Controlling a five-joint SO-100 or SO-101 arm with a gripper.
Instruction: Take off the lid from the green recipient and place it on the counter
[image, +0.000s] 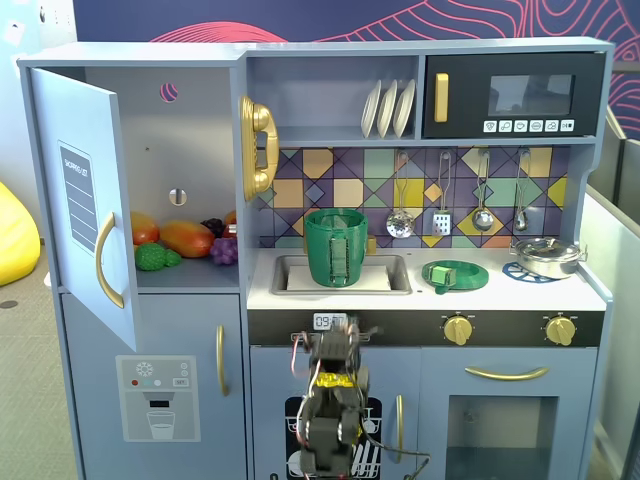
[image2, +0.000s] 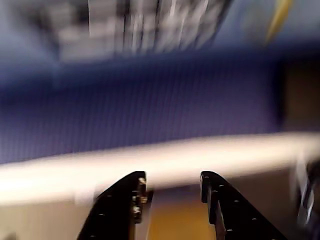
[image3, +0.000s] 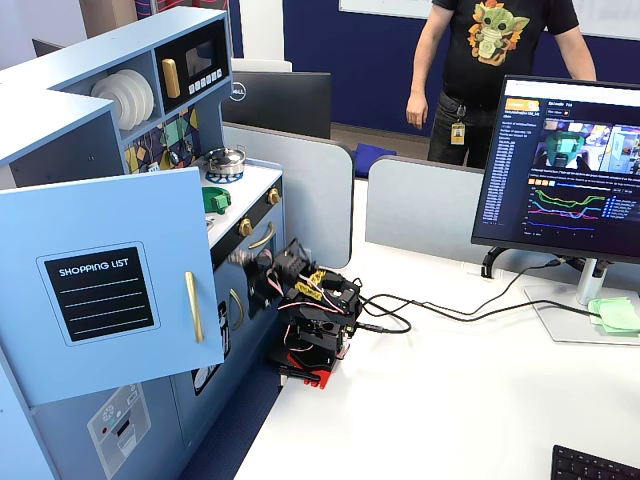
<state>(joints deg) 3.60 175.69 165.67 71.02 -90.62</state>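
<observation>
In a fixed view the green recipient (image: 335, 248) stands upright in the sink with its top open. The green lid (image: 455, 274) lies flat on the white counter (image: 500, 293) to the right of the sink, apart from the recipient. It also shows in the other fixed view (image3: 215, 199), where the open door hides the recipient. My arm (image3: 318, 315) is folded low in front of the kitchen, below counter height. My gripper (image2: 172, 177) is open and empty; the wrist view is blurred and shows neither lid nor recipient.
A silver pan (image: 547, 257) sits on the burner at the counter's right end. The fridge door (image: 85, 200) stands open on the left, with toy fruit (image: 185, 240) on its shelf. A monitor (image3: 570, 165) and cables (image3: 440, 310) are on the white table beside the arm.
</observation>
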